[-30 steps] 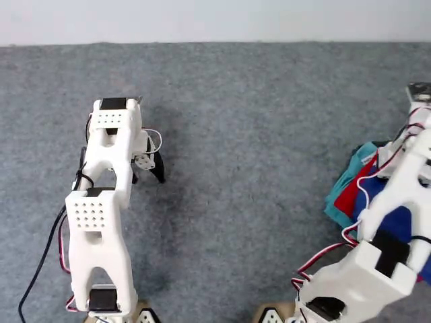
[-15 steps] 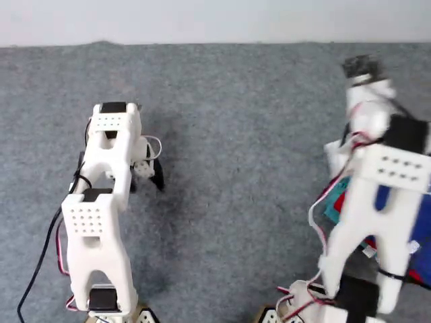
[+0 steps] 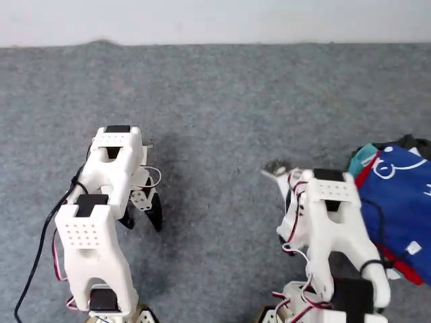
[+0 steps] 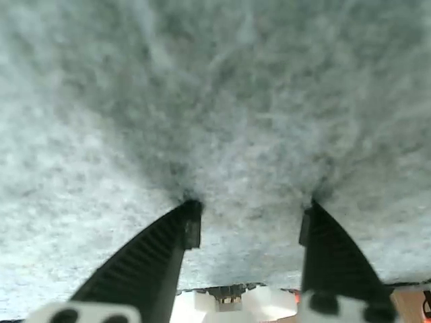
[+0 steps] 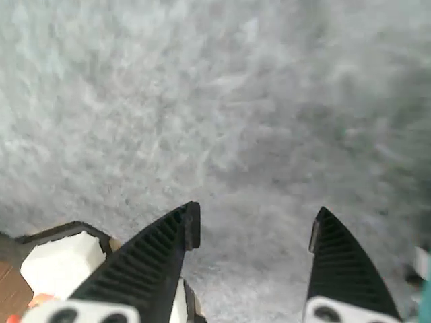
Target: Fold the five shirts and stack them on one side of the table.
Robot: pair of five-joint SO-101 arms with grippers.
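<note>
A stack of folded shirts [image 3: 397, 202] lies at the right edge of the grey felt table [image 3: 222, 101], with a blue one on top and teal, red and dark edges showing beneath. The right arm [image 3: 330, 215] is folded in close to its base, just left of the stack. My right gripper [image 5: 254, 229] is open over bare felt, with nothing between its black fingers [image 5: 158, 252]. My left gripper [image 3: 143, 214] hangs low over the felt at the left, far from the stack. In its own wrist view the left gripper [image 4: 250, 215] is open and holds nothing.
Grey felt covers the whole table, and a pale wall [image 3: 215, 20] runs along its far edge. The arm bases [image 3: 101, 303] stand at the near edge. Open felt lies between the two arms and across the far half.
The right arm swung from over the stack at the right edge back to the middle, folding in near its base and uncovering the blue top shirt. The left arm drew back slightly.
</note>
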